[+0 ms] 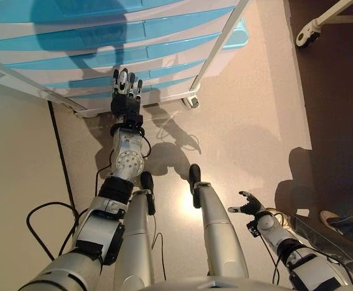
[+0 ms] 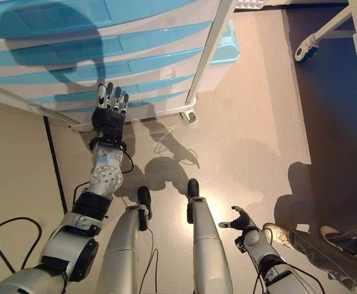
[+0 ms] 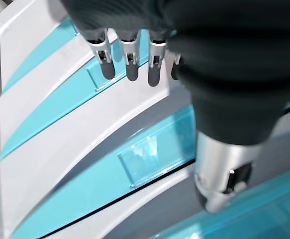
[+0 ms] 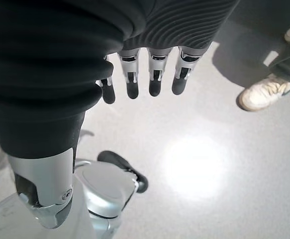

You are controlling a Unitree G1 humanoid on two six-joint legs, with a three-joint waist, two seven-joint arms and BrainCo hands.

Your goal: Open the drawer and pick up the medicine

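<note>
Low at five o'clock in the head views, the right hand (image 1: 249, 205) hangs idle over the floor (image 1: 249, 121), fingers straight and relaxed, holding nothing; a person's shoe (image 4: 264, 92) shows just beyond it. Up at eleven o'clock the left hand (image 1: 126, 91) reaches to the drawer unit (image 1: 103, 42), its fingers (image 3: 130, 64) straight and apart, tips near the front of a low blue drawer (image 3: 110, 179) but grasping nothing. All the drawers look closed, and no medicine is visible; presumably it lies inside one. I judge the plastic drawer to be light, stiff and rather slick, likely to slide easily, so the curved recess along the blue lip of its front is the place to hook fingertips.
</note>
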